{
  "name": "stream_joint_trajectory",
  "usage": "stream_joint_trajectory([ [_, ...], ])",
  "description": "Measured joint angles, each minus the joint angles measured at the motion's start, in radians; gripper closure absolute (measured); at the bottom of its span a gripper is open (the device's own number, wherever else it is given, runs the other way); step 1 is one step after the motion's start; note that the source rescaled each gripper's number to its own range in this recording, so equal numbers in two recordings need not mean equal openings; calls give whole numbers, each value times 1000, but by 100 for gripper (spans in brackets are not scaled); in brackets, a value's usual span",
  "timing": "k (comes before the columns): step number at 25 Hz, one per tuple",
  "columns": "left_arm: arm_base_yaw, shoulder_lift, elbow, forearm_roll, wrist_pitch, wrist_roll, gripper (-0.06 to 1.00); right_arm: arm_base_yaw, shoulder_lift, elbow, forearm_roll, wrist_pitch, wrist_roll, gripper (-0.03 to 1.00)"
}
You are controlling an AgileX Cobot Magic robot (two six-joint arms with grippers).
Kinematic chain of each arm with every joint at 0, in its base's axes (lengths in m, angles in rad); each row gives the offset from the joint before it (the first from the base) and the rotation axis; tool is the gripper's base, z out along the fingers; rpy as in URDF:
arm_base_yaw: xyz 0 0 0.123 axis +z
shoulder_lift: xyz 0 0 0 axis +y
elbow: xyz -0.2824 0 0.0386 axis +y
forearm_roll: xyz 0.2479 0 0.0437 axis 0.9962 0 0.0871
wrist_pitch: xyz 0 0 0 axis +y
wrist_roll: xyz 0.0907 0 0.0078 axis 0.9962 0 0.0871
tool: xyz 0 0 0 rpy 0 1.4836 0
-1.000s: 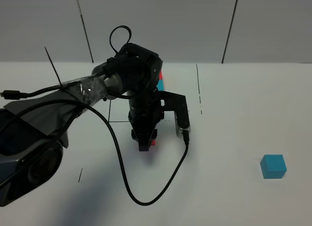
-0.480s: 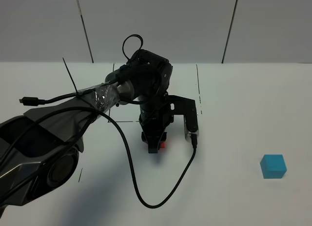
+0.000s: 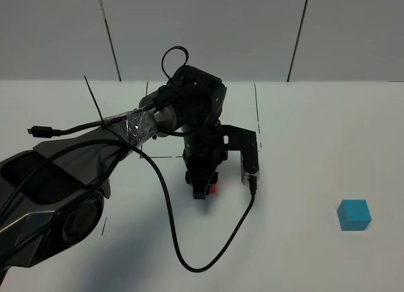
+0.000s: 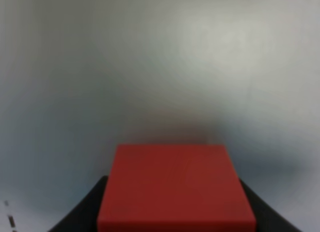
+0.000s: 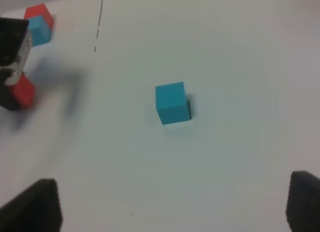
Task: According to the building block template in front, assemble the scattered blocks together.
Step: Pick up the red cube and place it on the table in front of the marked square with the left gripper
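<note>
I see left gripper (image 3: 202, 190) clamped on red cube (image 4: 175, 187) mid table (image 3: 315, 147); high view shows only red sliver, rest hidden by fingers. There left arm (image 3: 126, 125) hides template (image 5: 39, 22); only right wrist shows it. I read right gripper (image 5: 175, 207) jaws wide, empty, tips cut off. Lone cyan cube (image 3: 353, 215) sits near right

No legible text, labels, brands, numbers or signs anywhere.
</note>
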Motion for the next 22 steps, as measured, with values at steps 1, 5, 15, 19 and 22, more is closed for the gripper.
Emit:
stream_joint_trajectory([
  [1, 0, 0, 0, 0, -3, 0, 94, 0, 0, 0, 0, 0, 0, 17],
  [5, 0, 0, 0, -1, -10, 0, 94, 0, 0, 0, 0, 0, -1, 17],
  [15, -9, 21, -44, -4, -9, -4, 94, 0, 0, 0, 0, 0, -1, 17],
  [19, -21, 40, -48, -5, -4, -4, 94, 0, 0, 0, 0, 0, -1, 17],
  [22, -21, 47, -53, -4, 3, -9, 94, 0, 0, 0, 0, 0, 0, 17],
])
